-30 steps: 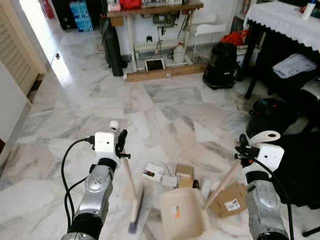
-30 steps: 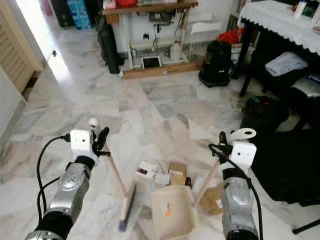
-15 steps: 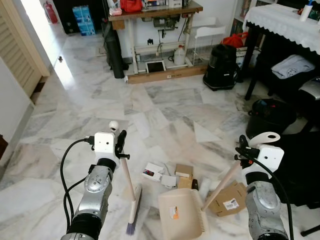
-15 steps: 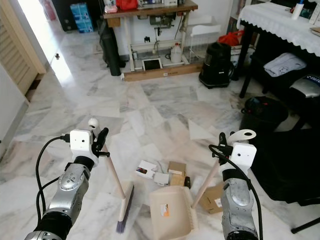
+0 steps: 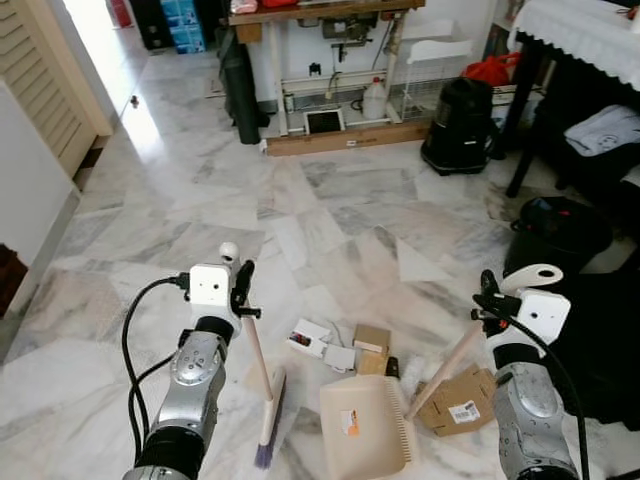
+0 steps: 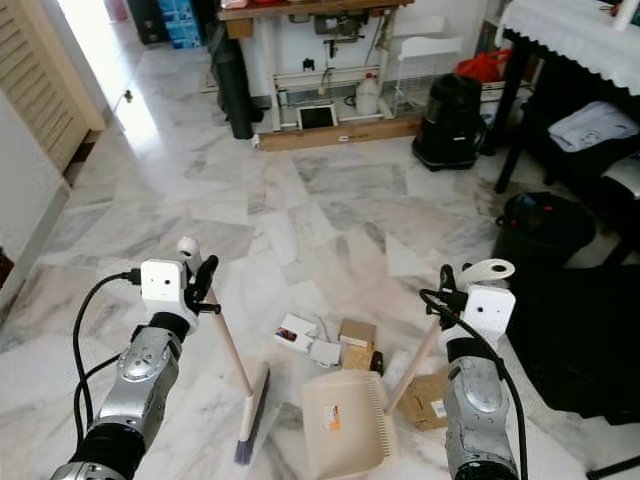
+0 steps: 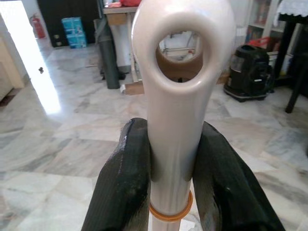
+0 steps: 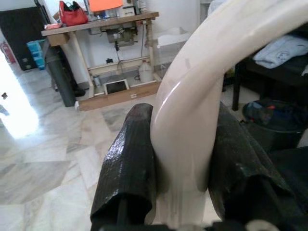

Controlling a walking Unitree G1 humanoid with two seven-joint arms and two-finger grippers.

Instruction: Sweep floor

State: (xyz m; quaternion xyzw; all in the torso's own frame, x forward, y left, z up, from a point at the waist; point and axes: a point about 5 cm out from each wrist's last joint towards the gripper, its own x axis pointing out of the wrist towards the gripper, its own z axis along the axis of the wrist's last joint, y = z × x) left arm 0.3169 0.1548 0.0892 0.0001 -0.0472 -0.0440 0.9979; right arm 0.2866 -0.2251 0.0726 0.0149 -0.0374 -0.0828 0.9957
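Note:
My left gripper [image 5: 243, 290] is shut on the pale handle of a broom [image 5: 266, 420]. The handle slants down to the brush head, which rests on the marble floor left of the dustpan. My right gripper [image 5: 487, 302] is shut on the long handle of a beige dustpan [image 5: 365, 425]. The pan lies flat on the floor between my arms. Litter lies just beyond the pan: a white card box [image 5: 309, 338], a small brown box [image 5: 371, 339] and a flat cardboard piece [image 5: 460, 402]. The wrist views show the fingers [image 7: 122, 183] clamping the broom handle's looped end and the fingers [image 8: 130, 163] clamping the dustpan handle.
A black vacuum cleaner [image 5: 456, 126] and a wooden table [image 5: 320, 12] with clutter under it stand at the far side. A dark table with a white cloth [image 5: 585, 30] and black bags [image 5: 560, 235] crowd the right. A louvred door [image 5: 45, 80] is at the left.
The camera has shifted a little, so the far furniture sits further right in the picture. The dustpan turned slightly on the floor. Both grippers keep their hold.

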